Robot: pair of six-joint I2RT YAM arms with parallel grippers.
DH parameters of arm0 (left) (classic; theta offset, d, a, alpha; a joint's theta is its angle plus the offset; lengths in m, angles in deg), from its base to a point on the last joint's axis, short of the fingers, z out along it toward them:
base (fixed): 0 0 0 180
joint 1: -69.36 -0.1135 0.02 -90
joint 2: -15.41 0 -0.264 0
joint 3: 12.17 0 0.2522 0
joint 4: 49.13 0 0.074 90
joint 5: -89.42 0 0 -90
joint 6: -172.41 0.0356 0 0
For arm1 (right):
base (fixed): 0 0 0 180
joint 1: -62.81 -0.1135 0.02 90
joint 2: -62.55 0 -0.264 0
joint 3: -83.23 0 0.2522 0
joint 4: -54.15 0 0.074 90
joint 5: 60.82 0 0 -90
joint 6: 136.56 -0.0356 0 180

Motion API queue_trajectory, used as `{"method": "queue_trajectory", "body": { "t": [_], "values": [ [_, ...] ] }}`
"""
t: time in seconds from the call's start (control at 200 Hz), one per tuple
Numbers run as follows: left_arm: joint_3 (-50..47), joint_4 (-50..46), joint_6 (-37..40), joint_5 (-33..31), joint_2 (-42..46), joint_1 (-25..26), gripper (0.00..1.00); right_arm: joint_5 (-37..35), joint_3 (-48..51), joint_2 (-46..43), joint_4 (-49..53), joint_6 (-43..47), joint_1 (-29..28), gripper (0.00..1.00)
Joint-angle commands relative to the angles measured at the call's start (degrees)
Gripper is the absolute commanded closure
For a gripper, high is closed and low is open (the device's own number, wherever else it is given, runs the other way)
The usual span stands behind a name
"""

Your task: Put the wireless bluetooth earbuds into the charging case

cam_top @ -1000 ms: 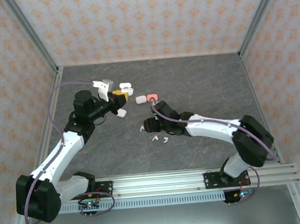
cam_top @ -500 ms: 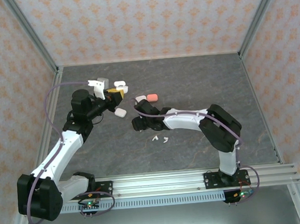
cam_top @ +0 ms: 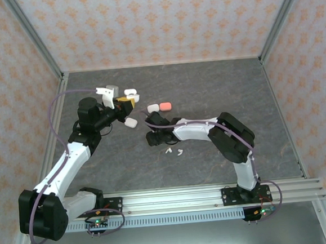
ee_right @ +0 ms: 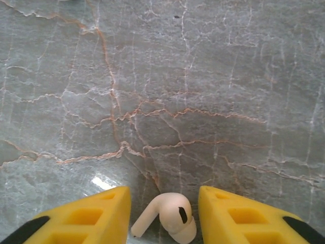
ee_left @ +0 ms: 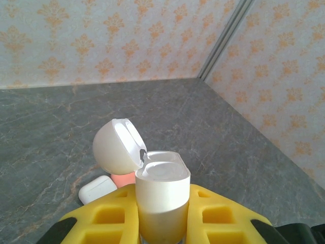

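The wireless bluetooth earbuds [cam_top: 168,151] are the tiny things I have to tuck away. One white earbud [ee_right: 170,216] lies flat on the table [ee_right: 177,76], right between the yellow fingers [ee_right: 91,218] of my right gripper [ee_right: 163,206]. My jaws stand part way open, one on each side of it. There is a little gap on both sides, so I have no hold of it yet. Its thin stem points to about 8 o'clock. I think I sit this low so that I can pinch it and lift it.

Seen from above, two loose earbuds [cam_top: 179,152] lie just beside my right gripper at about 4 o'clock. They are near enough that I might bump them. A white case [cam_top: 152,108] sits at 12 o'clock, with a pink case [cam_top: 165,106] touching its right side. A second white case [cam_top: 131,122] lies at about 10 o'clock.

Past that one, at about 11 o'clock, my left gripper [cam_top: 126,102] is clamped tight on the charging case [ee_left: 161,195]. It holds the case upright with the lid [ee_left: 118,146] flipped open, so the top is ready for an earbud.

The second white case lies between my two grippers. I think I must carry the earbud up and over it.
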Motion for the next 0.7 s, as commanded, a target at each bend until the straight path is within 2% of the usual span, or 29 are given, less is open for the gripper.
{"method": "queue_trajectory", "body": {
  "t": [0.0,0.385,0.551,0.696],
  "values": [
    [2.33,-0.26,1.51,0.07,0.46,-0.42,1.0,0.45,-1.2,1.33,3.05,0.73,-0.24,0.63],
    [2.45,-0.94,1.88,0.11,0.66,-0.35,1.0,0.15,0.04,-1.06,2.76,0.72,-0.19,0.83],
    [2.42,-0.31,1.25,0.3,0.82,-0.39,1.0,-2.82,2.64,-7.57,0.53,0.57,-0.24,0.84],
    [2.16,1.7,0.42,3.01,0.64,-0.32,1.0,-6.85,5.1,-15.51,-0.37,1.22,-0.22,0.84]
  ]
}}
